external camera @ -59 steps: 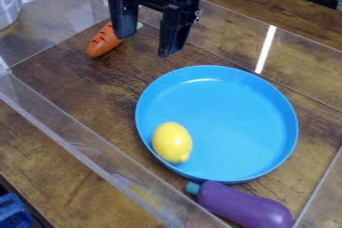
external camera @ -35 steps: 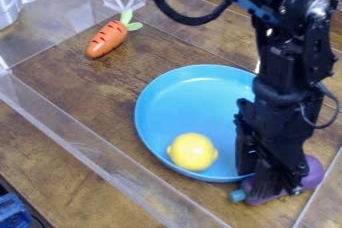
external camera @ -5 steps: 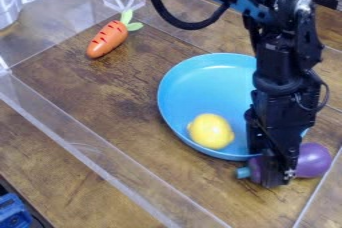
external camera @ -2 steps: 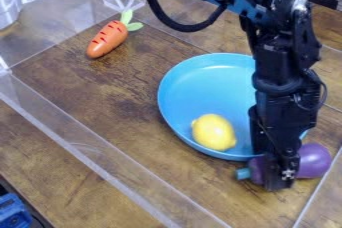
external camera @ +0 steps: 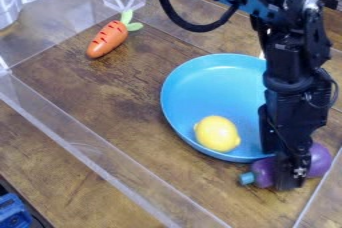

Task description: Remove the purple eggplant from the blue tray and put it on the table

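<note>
The purple eggplant (external camera: 319, 160) is lying on the wood-grain bench (external camera: 107, 97), outside the round blue tray (external camera: 189, 89) and near its rim, with its teal stem cap (external camera: 247, 179) pointing left in the view. The black end effector (external camera: 290, 174) is reaching down over the eggplant's middle, covering part of it; whether its jaws are standing open or closing on the eggplant is impossible to tell. The yellow lemon (external camera: 217, 133) is resting inside the tray, toward its lower edge in the view. Well apart from them, the orange carrot (external camera: 107, 40) is lying on the bench at the upper left, its green top pointing up and to the right. A black cable (external camera: 168, 10) is curving beside the arm.
</note>
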`<action>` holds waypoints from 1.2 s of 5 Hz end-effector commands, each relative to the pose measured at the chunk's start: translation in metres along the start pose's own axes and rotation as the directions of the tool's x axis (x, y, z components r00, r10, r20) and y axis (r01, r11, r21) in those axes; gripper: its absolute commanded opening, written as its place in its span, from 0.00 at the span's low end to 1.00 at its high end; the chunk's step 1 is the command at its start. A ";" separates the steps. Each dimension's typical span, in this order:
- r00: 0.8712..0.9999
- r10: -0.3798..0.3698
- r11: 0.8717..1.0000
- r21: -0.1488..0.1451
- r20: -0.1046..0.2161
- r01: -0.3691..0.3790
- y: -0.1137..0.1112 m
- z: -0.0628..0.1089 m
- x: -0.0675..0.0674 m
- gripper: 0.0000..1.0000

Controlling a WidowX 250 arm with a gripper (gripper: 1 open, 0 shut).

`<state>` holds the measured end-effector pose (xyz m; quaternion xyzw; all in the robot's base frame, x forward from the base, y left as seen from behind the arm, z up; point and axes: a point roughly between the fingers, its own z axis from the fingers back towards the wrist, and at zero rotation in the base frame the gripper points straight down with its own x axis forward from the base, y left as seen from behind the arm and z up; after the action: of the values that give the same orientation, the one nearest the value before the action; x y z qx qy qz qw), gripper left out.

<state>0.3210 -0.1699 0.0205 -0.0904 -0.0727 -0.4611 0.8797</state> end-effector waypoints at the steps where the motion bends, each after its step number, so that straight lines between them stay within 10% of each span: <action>1: 0.998 -0.051 0.998 -0.047 -0.041 0.050 -0.027 -0.019 -0.008 1.00; 2: 0.999 0.001 0.999 -0.032 -0.041 -0.003 -0.029 -0.017 0.001 0.00; 6: 0.998 0.024 1.000 -0.016 -0.057 -0.025 -0.014 -0.008 -0.001 0.00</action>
<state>0.3185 -0.1748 0.0211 -0.0859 -0.0533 -0.4252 0.8994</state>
